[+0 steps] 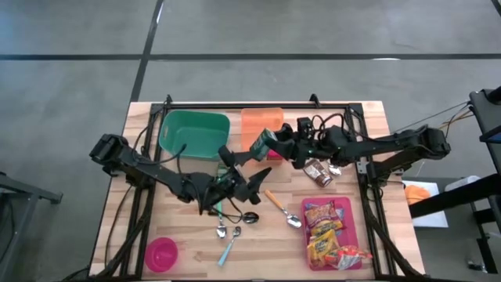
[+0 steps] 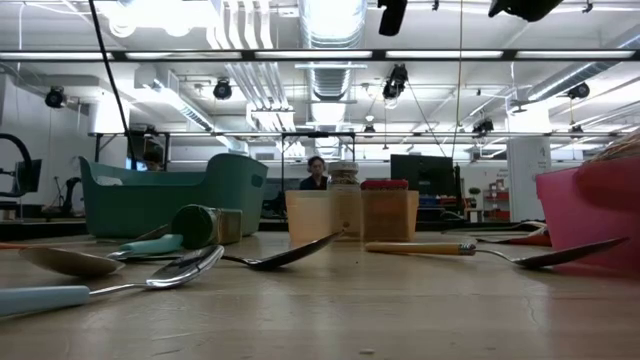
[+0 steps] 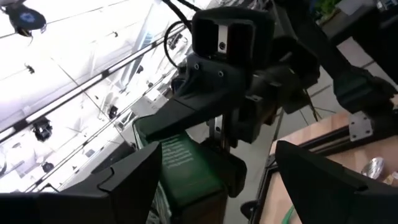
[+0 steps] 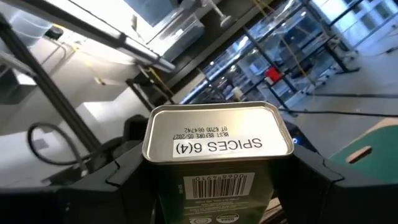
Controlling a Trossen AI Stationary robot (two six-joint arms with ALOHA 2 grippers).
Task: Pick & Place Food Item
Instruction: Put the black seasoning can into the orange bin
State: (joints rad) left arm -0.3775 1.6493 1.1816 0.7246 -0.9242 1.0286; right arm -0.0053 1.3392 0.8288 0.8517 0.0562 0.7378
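Spice tin (image 4: pixel 214 168) | right tool (image 4: pixel 217 177) clamps it | label readable wrist-only

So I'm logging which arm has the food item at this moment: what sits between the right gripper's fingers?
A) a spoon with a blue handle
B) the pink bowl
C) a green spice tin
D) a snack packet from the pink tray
C: the right wrist view shows the green spice tin, its end labelled SPICES, sitting between the right gripper's fingers, and the high view shows it held up near the orange bin.
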